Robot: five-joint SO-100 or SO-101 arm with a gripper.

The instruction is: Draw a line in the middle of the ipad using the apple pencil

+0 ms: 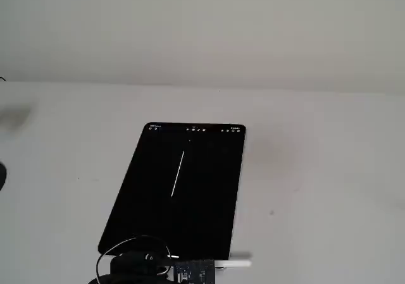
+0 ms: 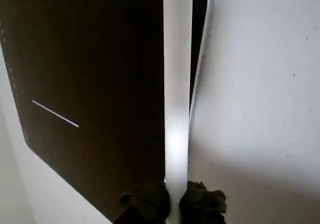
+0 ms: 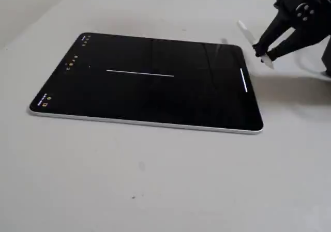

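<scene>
The iPad (image 1: 190, 202) lies flat on the white table with a black screen, and a thin white line (image 1: 178, 173) runs along its middle. It also shows in the other fixed view (image 3: 155, 92), with the line (image 3: 139, 74), and in the wrist view (image 2: 90, 59). My gripper (image 3: 264, 52) is shut on the white Apple Pencil (image 3: 249, 34) and holds it beside the iPad's short edge, off the screen. In the wrist view the pencil (image 2: 177, 84) runs along that edge, held between dark padded fingers (image 2: 205, 203). In a fixed view the gripper (image 1: 190, 271) sits at the bottom, with the pencil (image 1: 237, 262) pointing right.
The white table (image 1: 316, 170) surrounds the iPad, and a pale wall stands behind it. A short white streak (image 3: 243, 81) shows on the screen near the gripper's edge; it may be a reflection. Dark cables (image 1: 126, 249) loop by the arm.
</scene>
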